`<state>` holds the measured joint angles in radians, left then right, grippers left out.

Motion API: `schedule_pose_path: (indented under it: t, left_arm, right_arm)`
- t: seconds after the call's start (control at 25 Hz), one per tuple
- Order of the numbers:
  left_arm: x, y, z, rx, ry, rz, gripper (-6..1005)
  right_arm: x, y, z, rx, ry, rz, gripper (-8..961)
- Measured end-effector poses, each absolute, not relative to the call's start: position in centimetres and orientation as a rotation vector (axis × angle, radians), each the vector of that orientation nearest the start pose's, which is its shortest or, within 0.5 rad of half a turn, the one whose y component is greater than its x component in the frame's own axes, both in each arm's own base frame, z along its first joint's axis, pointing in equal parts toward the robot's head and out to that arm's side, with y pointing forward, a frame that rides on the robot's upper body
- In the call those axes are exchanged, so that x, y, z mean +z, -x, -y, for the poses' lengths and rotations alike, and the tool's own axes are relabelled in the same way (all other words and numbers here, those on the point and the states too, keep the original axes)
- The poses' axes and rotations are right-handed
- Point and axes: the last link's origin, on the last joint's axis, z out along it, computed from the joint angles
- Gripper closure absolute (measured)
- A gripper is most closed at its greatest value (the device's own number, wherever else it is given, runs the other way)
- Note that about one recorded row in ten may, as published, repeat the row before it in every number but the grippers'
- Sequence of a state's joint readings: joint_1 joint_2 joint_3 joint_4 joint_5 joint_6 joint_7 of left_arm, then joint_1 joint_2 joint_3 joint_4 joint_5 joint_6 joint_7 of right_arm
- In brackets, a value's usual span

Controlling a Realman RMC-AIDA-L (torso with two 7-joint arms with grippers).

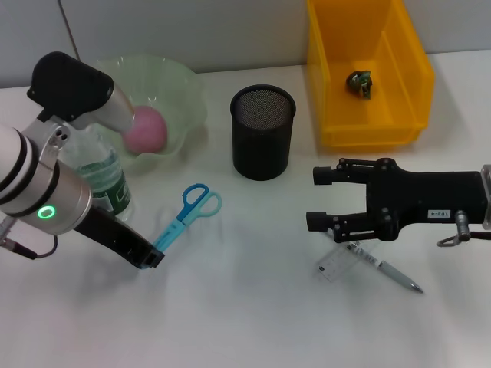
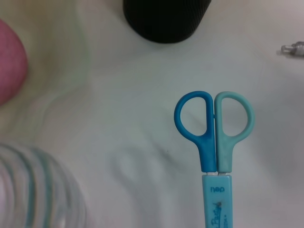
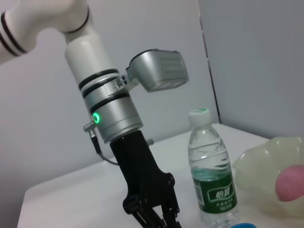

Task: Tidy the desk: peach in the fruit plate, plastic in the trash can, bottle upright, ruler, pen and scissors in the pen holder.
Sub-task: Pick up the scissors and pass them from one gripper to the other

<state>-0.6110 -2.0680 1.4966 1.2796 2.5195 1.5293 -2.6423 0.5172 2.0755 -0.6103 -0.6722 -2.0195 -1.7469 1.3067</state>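
Head view shows my left gripper (image 1: pixel 149 259) down at the blade end of the blue and turquoise plastic-handled scissors (image 1: pixel 186 214), which are held up off the white counter (image 1: pixel 245 322) with their loops aimed toward the black mesh pen holder (image 1: pixel 262 131). Those jaws are clenched on the sheath; the left wrist view only gives me the scissors (image 2: pixel 214 142) and none of my own fingertips. My right gripper (image 1: pixel 316 198) hovers with its jaws spread wide and released, just above the white and grey ballpoint pen (image 1: pixel 381 267) and the clear plastic ruler (image 1: pixel 335 265) touching it.

The pink peach (image 1: pixel 146 129) already sits in the pale green wavy fruit plate (image 1: pixel 188 92), and the clear water bottle with the green label (image 1: pixel 107 180) stands upright. That bottle worries me most: it is right against my left forearm, so any swing toward the holder could knock it over. If the hold on the scissors is only at the tip, I judge they may pivot and slip as they lift higher. On the right, coming down here could catch pen and ruler together. The yellow plastic bin (image 1: pixel 368 69) stands behind
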Motion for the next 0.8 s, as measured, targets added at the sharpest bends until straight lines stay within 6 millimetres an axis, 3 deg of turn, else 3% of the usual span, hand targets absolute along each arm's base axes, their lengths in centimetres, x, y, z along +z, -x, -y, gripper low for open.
schedule_pose_path:
  t: [0.24,0.56,0.64,0.8]
  left_arm:
    - [-2.2,17.3,-34.6,0.455,2.671,0.991,792]
    - [-1.9,16.4,-34.7,0.406,2.687,0.947,788]
    - [-1.9,16.4,-34.7,0.406,2.687,0.947,787]
    - [-1.7,15.6,-34.9,0.373,2.704,0.875,785]
  right_arm:
    - [1.0,-26.2,-30.6,0.956,2.712,-0.618,127]
    - [0.2,-27.3,-30.0,1.186,2.494,-0.938,127]
    - [-0.7,-27.5,-29.6,1.280,2.409,-1.096,127]
    - [-1.8,-27.4,-29.2,1.367,2.332,-1.251,127]
